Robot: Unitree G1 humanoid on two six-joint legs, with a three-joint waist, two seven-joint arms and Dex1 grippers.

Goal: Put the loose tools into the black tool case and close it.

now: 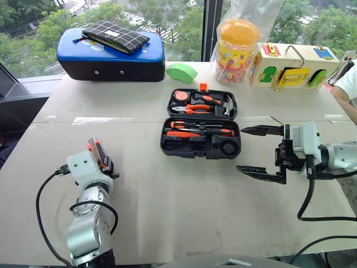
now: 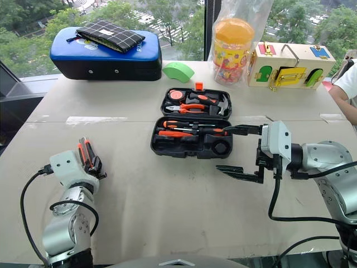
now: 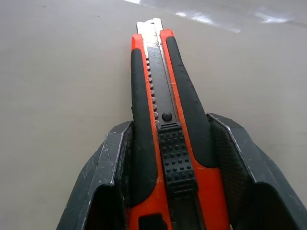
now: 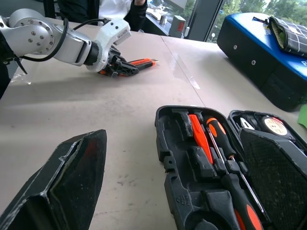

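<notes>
While the left gripper [image 3: 165, 158] had its two scuffed black fingers [image 3: 112, 163] pressed against the sides of the cutter [image 3: 163, 110], that chunky orange-and-black tool stuck out past them over bare surface, ribbed black slider on top, steel blade tip at the far end. It sat well to the left of the black tool case [image 1: 201, 137], near the front left of the surface [image 1: 167, 206]. Right gripper [image 1: 262, 151] stood with its fingers spread wide and held nothing, pointing leftward just beside the case's right edge, one finger [image 1: 262, 130] level with the case, the other nearer the front.

Case lay open, moulded black plastic clamshell with an orange latch [image 1: 203, 86] at the far rim. Near half held two thin-shaft screwdrivers [image 4: 225, 153] and a slim all-orange tester [image 4: 197, 136] in shaped recesses; an empty recess showed nearer the front. Far half [image 1: 202, 103] held pliers, a hammer and a round orange tape measure.

Behind: larger blue-topped black case [image 1: 111, 56] with a checked pouch [image 1: 114, 36] on it, a green wedge-shaped block [image 1: 181, 71], a clear jar with an orange lid [image 1: 237, 50] inside a plastic bag, and a wooden latch box [image 1: 293, 67]. A person's sleeve [image 1: 348, 84] at the right edge. Surface was matte, pale grey.
</notes>
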